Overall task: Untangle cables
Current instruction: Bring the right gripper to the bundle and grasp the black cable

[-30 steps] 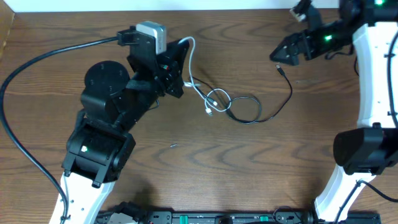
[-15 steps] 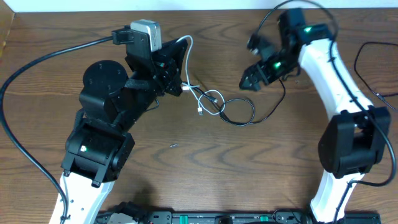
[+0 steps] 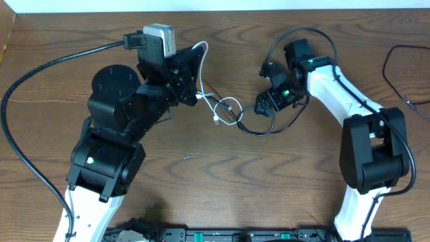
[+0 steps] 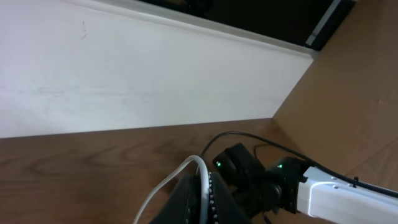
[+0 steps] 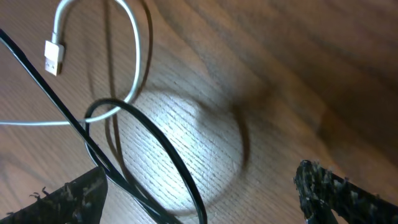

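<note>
One white cable point(image 5: 137, 56), pinched by left end effector point(image 3: 196, 67), tangles with black cable point(image 5: 43, 81).

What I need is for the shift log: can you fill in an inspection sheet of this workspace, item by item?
Surface: brown wooden table; no spills seen.
Job's things: white cable and black cable cross in loops mid-table; white plug lies free.
Clutter: one small dark speck.
Grippers: left gripper, fingers shut on the white cable; right gripper, fingers open on either side of the black cable.
Cables: thick black wire runs from the left arm; second black wire lies at the right edge.
Surroundings: white wall behind the table.
</note>
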